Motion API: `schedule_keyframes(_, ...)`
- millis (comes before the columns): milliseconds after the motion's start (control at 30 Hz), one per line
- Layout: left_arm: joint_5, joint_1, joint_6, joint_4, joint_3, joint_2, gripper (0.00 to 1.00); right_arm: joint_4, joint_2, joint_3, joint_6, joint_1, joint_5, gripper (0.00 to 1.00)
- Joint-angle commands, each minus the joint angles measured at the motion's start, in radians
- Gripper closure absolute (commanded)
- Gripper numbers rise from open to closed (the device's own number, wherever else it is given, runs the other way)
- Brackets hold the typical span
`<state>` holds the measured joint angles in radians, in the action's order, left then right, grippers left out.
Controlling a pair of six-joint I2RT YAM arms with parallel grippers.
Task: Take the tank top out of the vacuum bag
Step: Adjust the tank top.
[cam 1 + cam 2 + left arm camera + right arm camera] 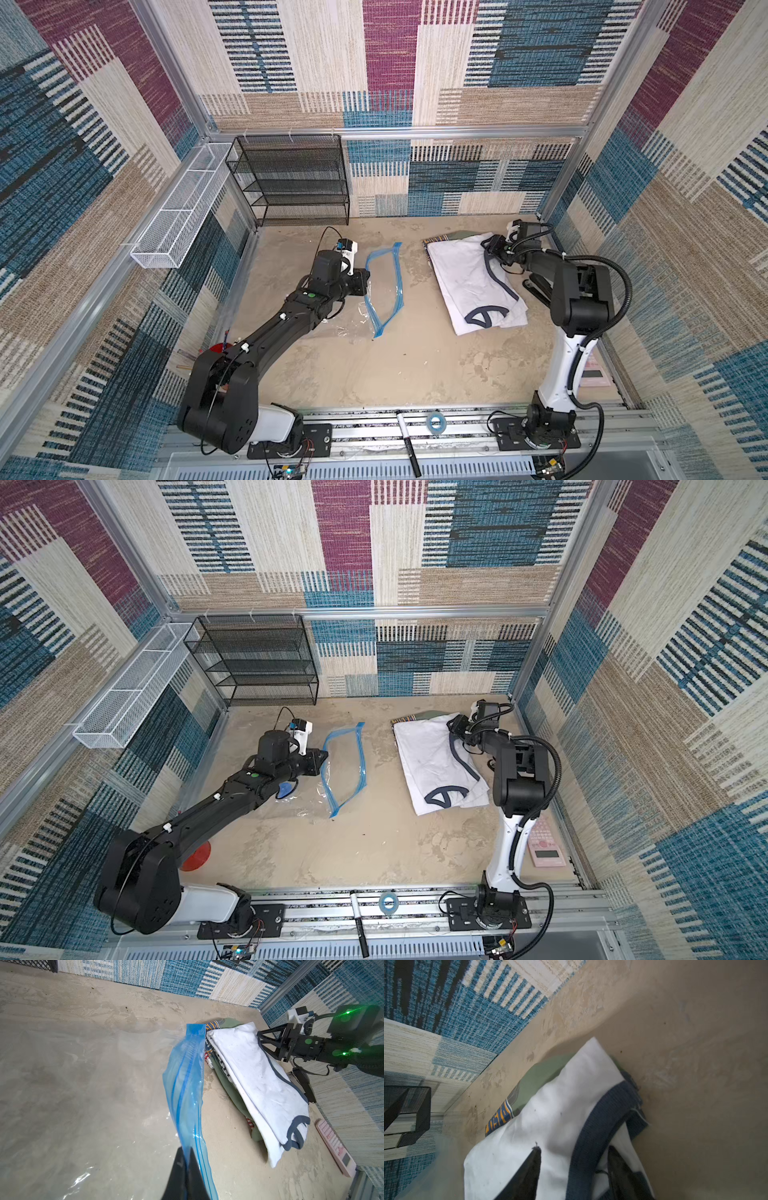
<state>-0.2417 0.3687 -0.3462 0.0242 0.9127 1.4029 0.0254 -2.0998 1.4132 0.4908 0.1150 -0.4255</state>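
Pinching the blue zip strip point(185, 1084) of the vacuum bag point(384, 286), the left gripper point(186, 1150) has its fingers closed tight on it. The bag lies on the table point(415, 365). The white tank top point(465, 274) lies outside the bag, well apart, on folded clothes point(542, 1076). The right gripper point(574, 1148) fingers stand apart, with the navy trim point(591, 1126) between them.

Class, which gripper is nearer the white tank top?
Right. The right gripper is at the navy-trimmed edge of the tank top, jaws apart astride it; the left gripper is across the table, shut on the vacuum bag.
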Motion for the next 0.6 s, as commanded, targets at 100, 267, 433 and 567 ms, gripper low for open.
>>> schedule_keyframes(100,0.028,-0.001,0.015,-0.034,0.064,0.038,1.00,0.014,0.111,-0.029,-0.066,-0.022,0.113,0.46)
schedule_keyframes(267,-0.001,-0.001,0.003,-0.025,0.115,0.066,1.00,0.009,0.318,-0.152,-0.076,-0.070,0.132,0.43)
schedule_keyframes(433,0.020,-0.001,0.002,-0.025,0.108,0.038,1.00,0.008,0.336,-0.179,-0.046,-0.147,-0.110,0.42)
schedule_keyframes(567,0.007,-0.001,-0.003,-0.002,0.099,0.041,1.00,-0.025,0.204,-0.141,-0.005,-0.232,-0.251,0.44)
